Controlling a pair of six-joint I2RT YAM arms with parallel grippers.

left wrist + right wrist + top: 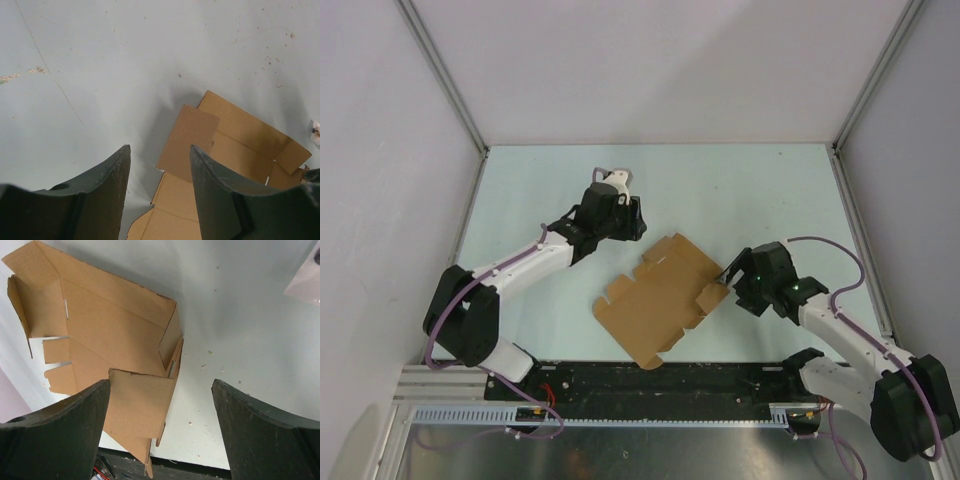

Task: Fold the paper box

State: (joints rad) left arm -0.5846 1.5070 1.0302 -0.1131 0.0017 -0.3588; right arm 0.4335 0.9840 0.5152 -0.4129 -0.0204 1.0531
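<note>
The unfolded paper box lies near the front edge of the table. The left gripper and right gripper both gape, holding nothing.

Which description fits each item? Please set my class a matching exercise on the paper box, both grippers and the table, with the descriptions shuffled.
Column one:
1 paper box
2 left gripper
3 right gripper
4 table

Column two:
A open, at the box's right flap
B pale green
C brown, lying unfolded
D open, near the box's far edge

Pairs: 1-C, 2-D, 3-A, 4-B
</note>
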